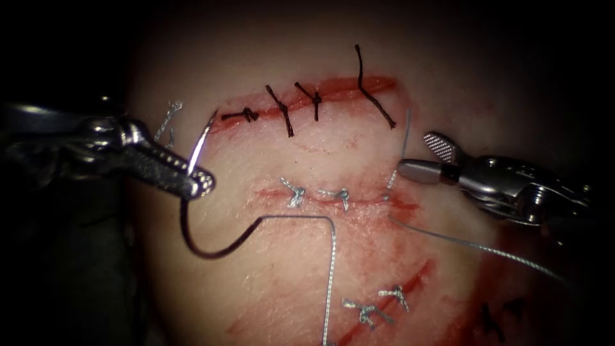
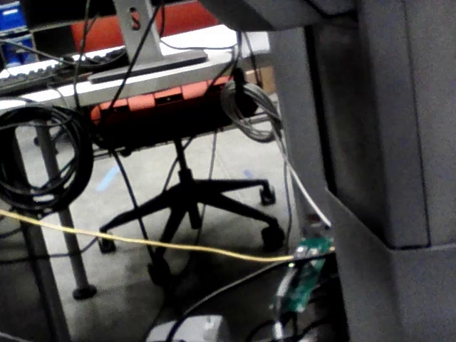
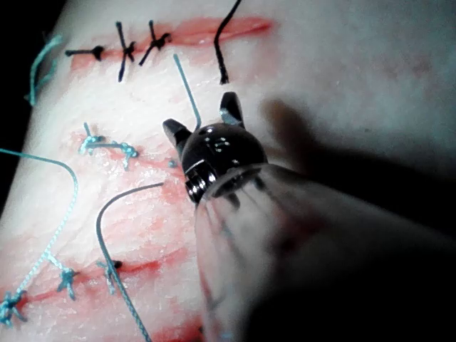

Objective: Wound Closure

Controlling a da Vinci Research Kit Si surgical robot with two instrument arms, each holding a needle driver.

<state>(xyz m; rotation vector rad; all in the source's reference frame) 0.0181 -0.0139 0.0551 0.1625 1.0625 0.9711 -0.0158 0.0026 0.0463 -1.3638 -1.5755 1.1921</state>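
Nearest, on the tissue (image 1: 282, 288), pale thread (image 1: 330, 282) running up, bending left and meeting the needle (image 1: 192, 237) tail. Needle free of the tissue, left of the middle cut (image 1: 333, 200), curve sagging low, long axis roughly upright, tip pointing up and right. Left claw (image 1: 200, 182) clamped on the needle about a third of the way back from the tip. Right claw (image 1: 423, 157) spread apart beside the cut's right end, holding nothing, a thread strand passing just by it. Farther back, dark stitches (image 1: 282, 110) across the upper cut. Beyond, in the left wrist view, an office chair (image 2: 187, 206) and cables (image 2: 43, 160) on the floor.
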